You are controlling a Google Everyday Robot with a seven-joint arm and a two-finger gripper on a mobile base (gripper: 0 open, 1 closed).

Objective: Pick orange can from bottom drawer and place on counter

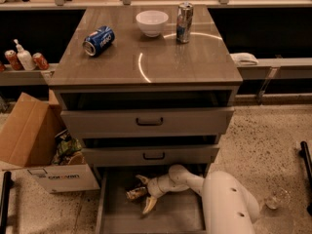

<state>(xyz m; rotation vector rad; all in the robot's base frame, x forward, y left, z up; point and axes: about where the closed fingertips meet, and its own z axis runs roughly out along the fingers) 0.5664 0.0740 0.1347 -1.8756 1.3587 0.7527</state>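
The orange can (133, 194) lies on its side on the grey floor of the open bottom drawer (170, 214), near its back left. My gripper (143, 195) reaches into the drawer from the right on the white arm (224, 204). Its two pale fingers (149, 206) are spread, one behind the can and one in front, with the can between them. The counter (195, 57) is the glossy grey-brown top of the cabinet above.
On the counter are a blue can (98, 40) on its side, a white bowl (151, 22) and a tall silver-and-blue can (184, 22). The two upper drawers (148, 122) stand slightly open. A cardboard box (29, 130) stands at the left, a glass (277, 198) on the floor at the right.
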